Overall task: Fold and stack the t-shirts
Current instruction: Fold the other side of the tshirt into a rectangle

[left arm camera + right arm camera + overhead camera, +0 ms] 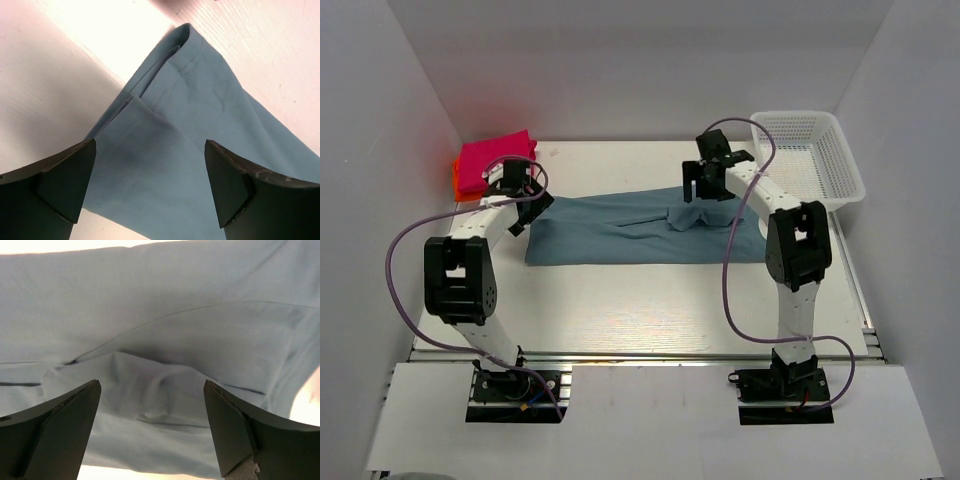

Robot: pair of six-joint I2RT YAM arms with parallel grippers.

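The teal-blue t-shirt (620,232) lies folded into a long band across the middle of the table. It covers about half of the left wrist view (200,125) and fills the right wrist view (160,340), where it bunches into a wrinkle. My left gripper (523,213) is open just above the shirt's left end. My right gripper (702,185) is open above the shirt's far edge, right of centre. The magenta-pink t-shirt (495,160) lies folded on the orange-red t-shirt (458,180) at the far left corner.
A white mesh basket (810,155) stands at the far right corner. White walls close in the table on the left, back and right. Purple cables loop beside each arm.
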